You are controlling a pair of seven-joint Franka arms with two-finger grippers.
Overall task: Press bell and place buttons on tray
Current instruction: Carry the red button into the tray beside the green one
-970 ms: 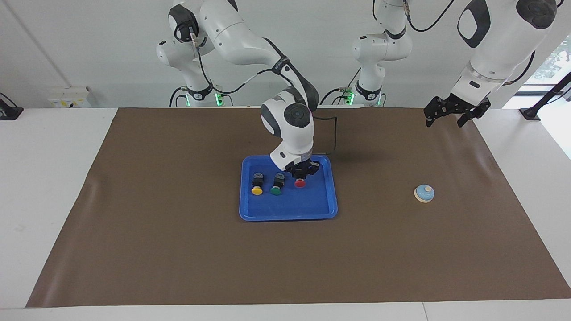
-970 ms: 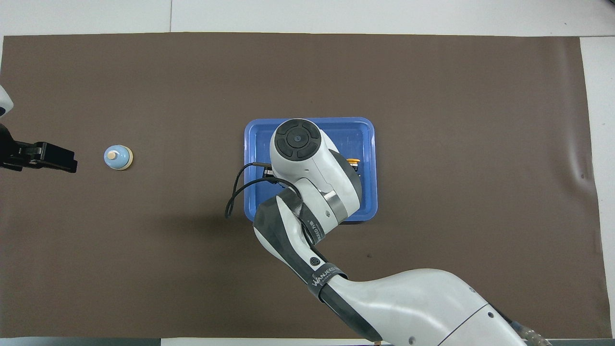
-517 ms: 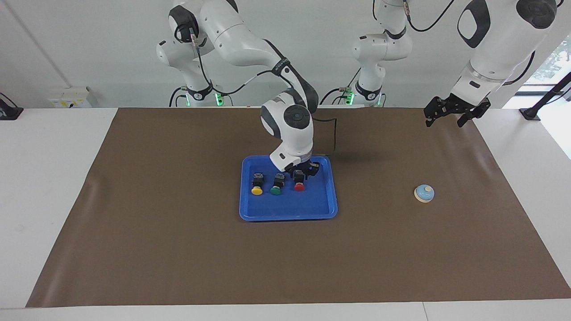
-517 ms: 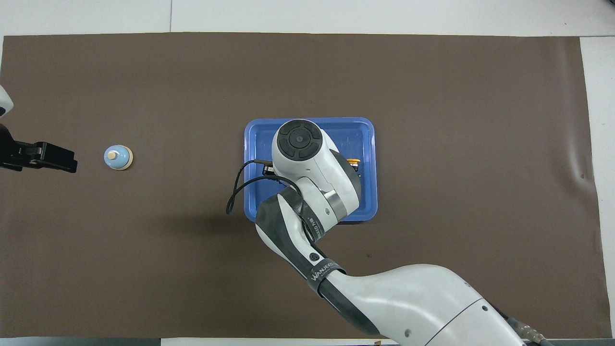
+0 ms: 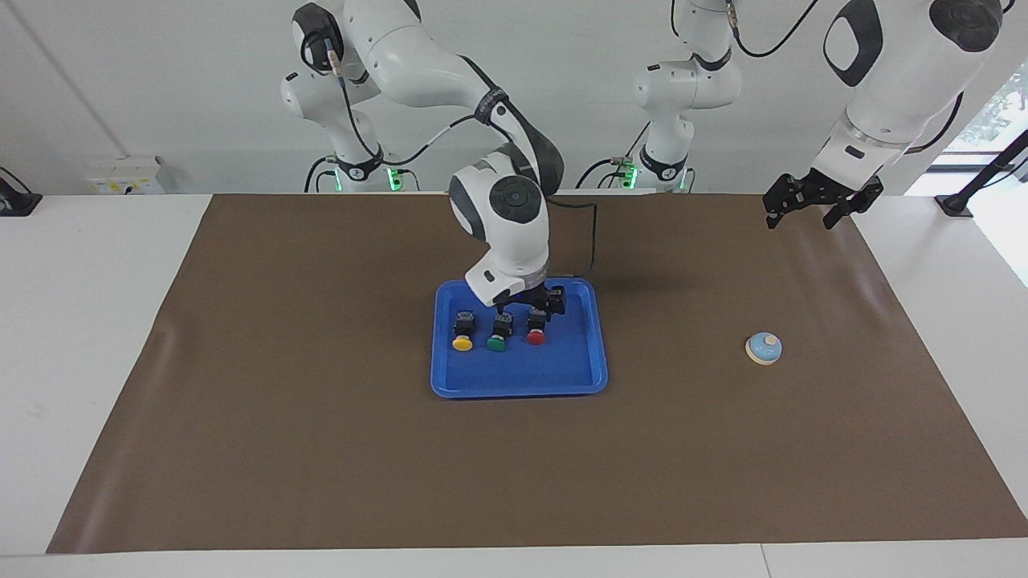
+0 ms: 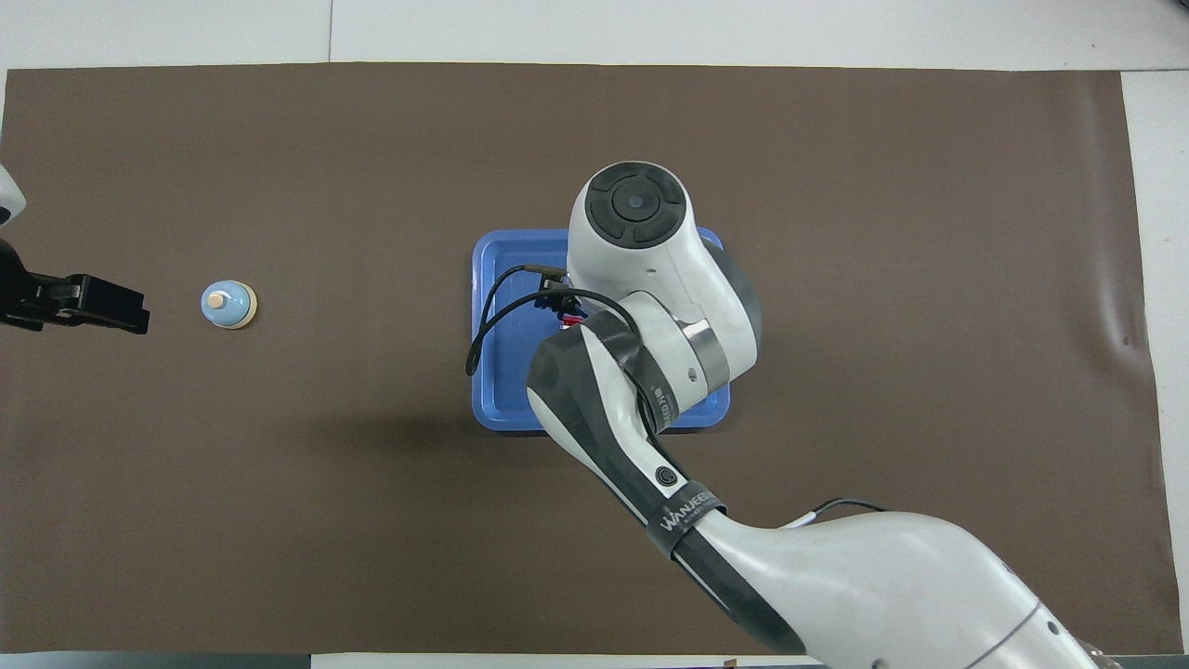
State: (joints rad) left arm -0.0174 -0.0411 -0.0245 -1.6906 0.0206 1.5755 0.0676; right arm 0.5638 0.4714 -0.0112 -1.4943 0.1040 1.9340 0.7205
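The blue tray lies mid-table with three buttons in a row in it: yellow, green and red. My right gripper hangs open just above the red button's black body, not holding it. In the overhead view the right arm covers most of the tray, and only a sliver of the red button shows. The light blue bell stands alone on the mat toward the left arm's end. My left gripper waits open in the air over the mat's edge at that end.
A brown mat covers the white table. A black cable loops off the right wrist above the tray's rim nearer the bell.
My right gripper opened, let go of the red button in the tray and rose a little, its wrist swinging toward the right arm's end. The left arm has not moved.
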